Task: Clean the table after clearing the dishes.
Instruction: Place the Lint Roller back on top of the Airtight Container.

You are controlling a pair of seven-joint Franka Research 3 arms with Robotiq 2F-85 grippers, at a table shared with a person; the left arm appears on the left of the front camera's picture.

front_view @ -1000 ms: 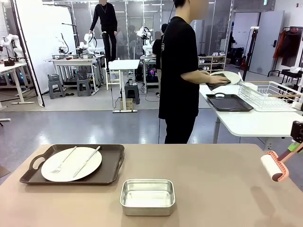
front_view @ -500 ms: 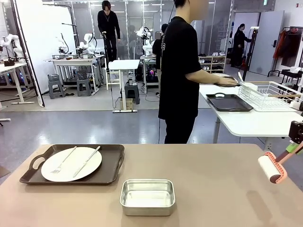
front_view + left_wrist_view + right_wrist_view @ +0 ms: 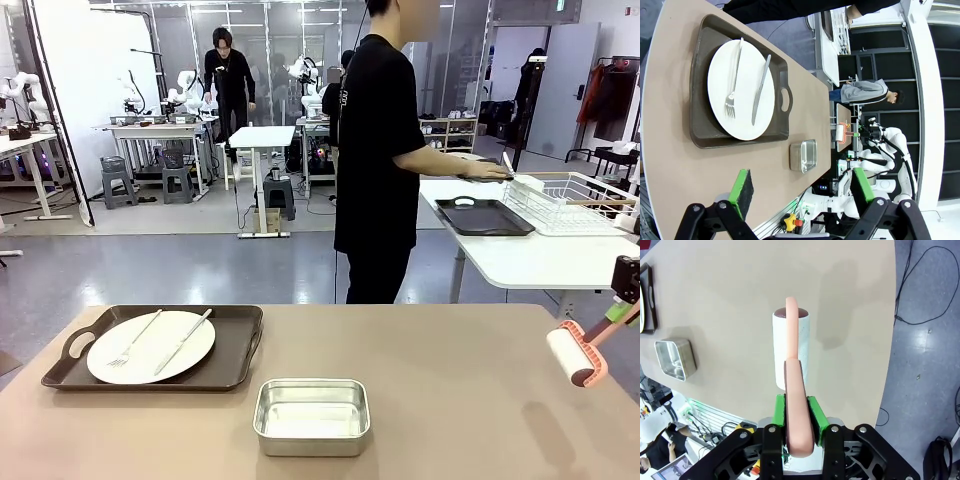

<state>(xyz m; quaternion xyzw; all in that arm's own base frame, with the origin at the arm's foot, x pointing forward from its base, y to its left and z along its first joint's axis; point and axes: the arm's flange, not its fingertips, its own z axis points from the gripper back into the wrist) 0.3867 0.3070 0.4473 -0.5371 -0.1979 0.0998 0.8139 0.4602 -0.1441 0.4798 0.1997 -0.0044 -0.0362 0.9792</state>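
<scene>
Brownish-taupe matte table (image 3: pixel 450 390) carries a small rectangular steel pan (image 3: pixel 312 415) at its near edge. Behind and left of the pan stands a dark rectangular handled tray (image 3: pixel 240 340) bearing a round white plate (image 3: pixel 150 347) with silver fork (image 3: pixel 135 338) and knife (image 3: pixel 184 342). Well right of the pan, a pink-handled white lint roller (image 3: pixel 577 357) is held off the tabletop, with the right gripper (image 3: pixel 795 407) clamped on its handle. Left gripper (image 3: pixel 802 187): fingers apart, holding nothing. Far beyond the pan, a second dark tray (image 3: pixel 483 217) lies on a white side table (image 3: pixel 540 262).

Steel pan (image 3: pixel 311 415) sat on the surface (image 3: pixel 450 390). Just left-behind the pan: tray (image 3: pixel 238 340) with plate (image 3: pixel 150 347), fork (image 3: pixel 133 340), knife (image 3: pixel 184 341). Well right of the pan: lint roller (image 3: pixel 574 358) off the surface, handle clamped in right pincer (image 3: pixel 622 310). Person (image 3: pixel 378 160) stood far behind the pan.
</scene>
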